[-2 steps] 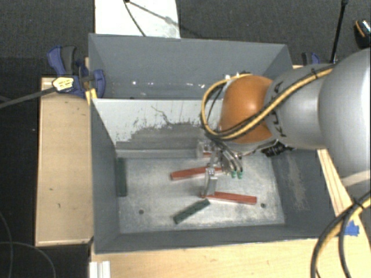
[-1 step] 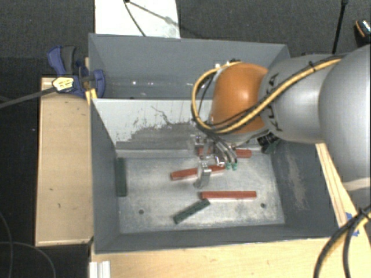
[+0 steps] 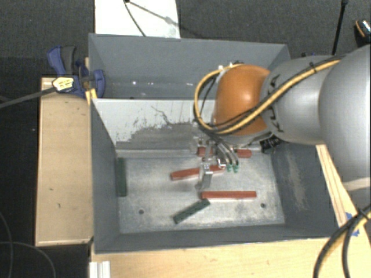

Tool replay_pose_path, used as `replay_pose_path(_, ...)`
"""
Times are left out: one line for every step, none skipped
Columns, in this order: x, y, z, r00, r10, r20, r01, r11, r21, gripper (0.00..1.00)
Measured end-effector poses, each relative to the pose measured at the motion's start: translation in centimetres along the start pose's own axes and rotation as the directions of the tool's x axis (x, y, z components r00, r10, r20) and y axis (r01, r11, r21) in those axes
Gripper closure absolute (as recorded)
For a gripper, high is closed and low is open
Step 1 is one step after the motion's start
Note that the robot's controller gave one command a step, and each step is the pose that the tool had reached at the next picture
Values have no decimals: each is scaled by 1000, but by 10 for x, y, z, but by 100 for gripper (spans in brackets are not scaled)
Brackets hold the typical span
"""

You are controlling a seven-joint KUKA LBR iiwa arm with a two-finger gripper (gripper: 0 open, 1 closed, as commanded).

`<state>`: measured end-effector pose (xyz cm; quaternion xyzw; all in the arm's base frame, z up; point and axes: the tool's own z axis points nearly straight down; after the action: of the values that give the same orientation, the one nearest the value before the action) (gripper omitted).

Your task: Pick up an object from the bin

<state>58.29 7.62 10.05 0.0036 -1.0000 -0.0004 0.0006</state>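
Close by gripper [image 3: 204, 178]: red bar [image 3: 183, 174], dk green bar [image 3: 191, 211]

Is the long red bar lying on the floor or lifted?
Lying: the long red bar rests full length on the bin floor.

In the bin [image 3: 105, 172] I'm seeing a first bar [image 3: 184, 174] left of the gripper [image 3: 206, 177], second bar [image 3: 229, 195] and third bar [image 3: 191, 211] before it, fourth bar [image 3: 120, 177] far left.
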Motion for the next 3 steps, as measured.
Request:
replay_pose_path(9,13,31,992,124,-2,-124,992,0,0)
replay_pose_path(20,-12,30,987,162,-1,-162,987,1,0)
replay_pose_path(19,-11,30,987,161,0,-161,987,0,100)
